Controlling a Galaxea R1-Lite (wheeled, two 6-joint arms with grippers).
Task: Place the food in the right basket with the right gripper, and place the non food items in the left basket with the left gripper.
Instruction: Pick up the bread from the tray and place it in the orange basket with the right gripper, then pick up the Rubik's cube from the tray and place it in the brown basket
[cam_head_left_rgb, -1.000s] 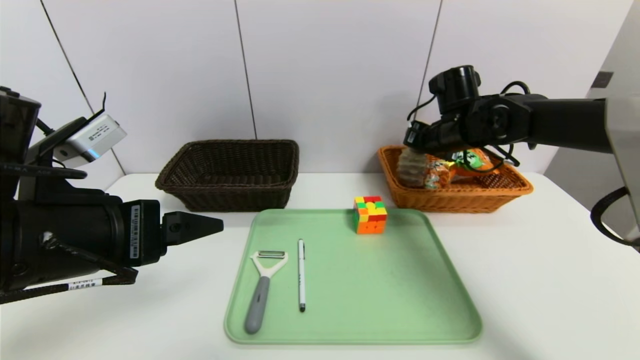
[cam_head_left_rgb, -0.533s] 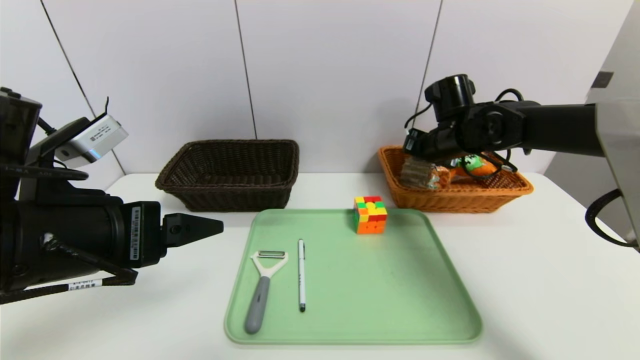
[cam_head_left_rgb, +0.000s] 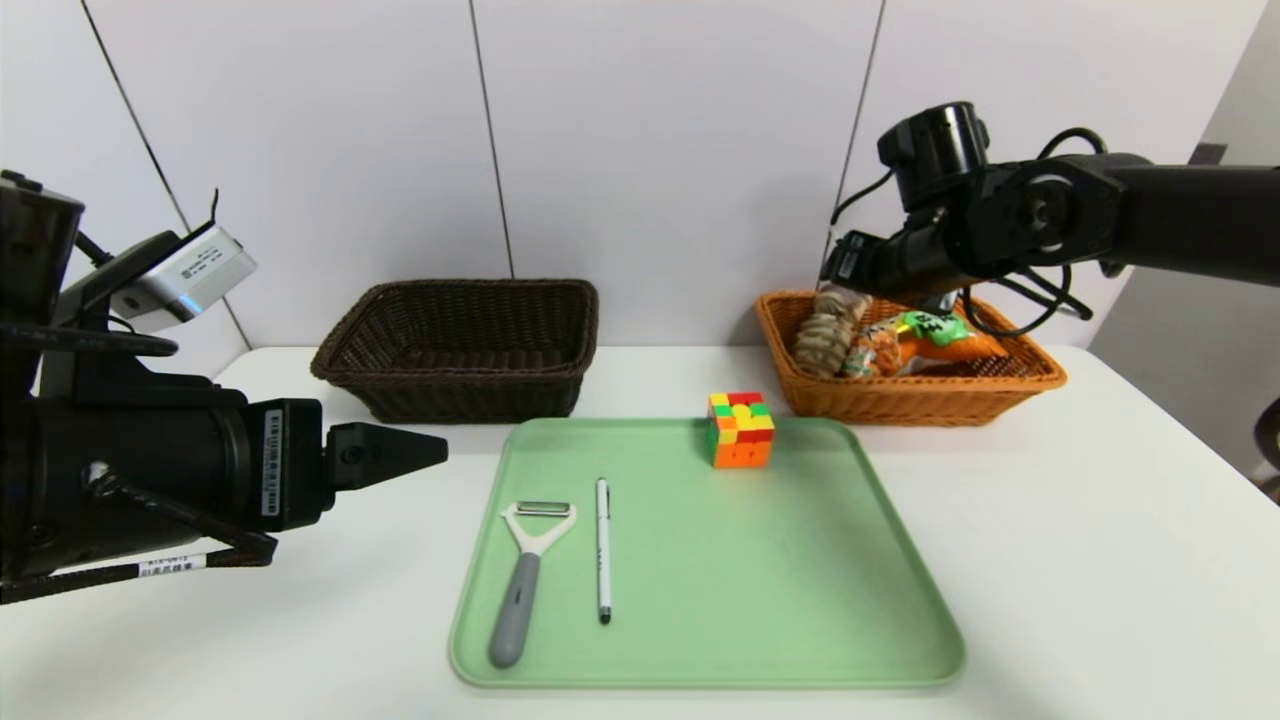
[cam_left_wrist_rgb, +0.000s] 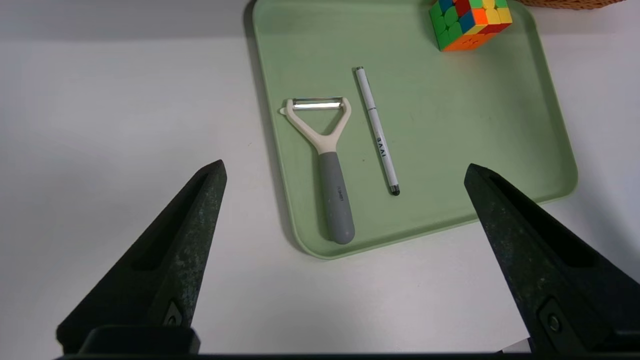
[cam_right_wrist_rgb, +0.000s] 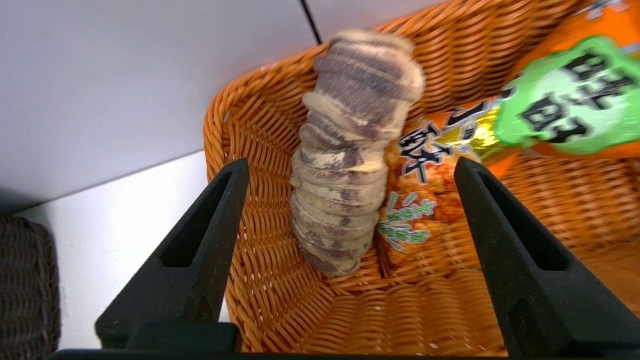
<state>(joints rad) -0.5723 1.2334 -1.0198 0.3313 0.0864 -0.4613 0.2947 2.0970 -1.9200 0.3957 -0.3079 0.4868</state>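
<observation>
Hovering above the orange basket (cam_head_left_rgb: 1010, 385), the right gripper (cam_right_wrist_rgb: 350, 175) stands wide and empty; bread loaf (cam_right_wrist_rgb: 345, 150) and snack bag (cam_head_left_rgb: 925, 340) lie inside. Left gripper (cam_left_wrist_rgb: 345, 172) hangs wide beside the tray (cam_head_left_rgb: 800, 620) bearing cube (cam_head_left_rgb: 741, 429), pen (cam_head_left_rgb: 603, 550), peeler (cam_head_left_rgb: 522, 580).

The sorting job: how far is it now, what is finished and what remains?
Done: the bread loaf and snack bag lie in the orange basket. In hand: nothing; the right gripper hangs open above the loaf, the left gripper waits open beside the green tray. Left: the puzzle cube, pen and peeler sit on the tray; the dark basket holds none of them.
</observation>
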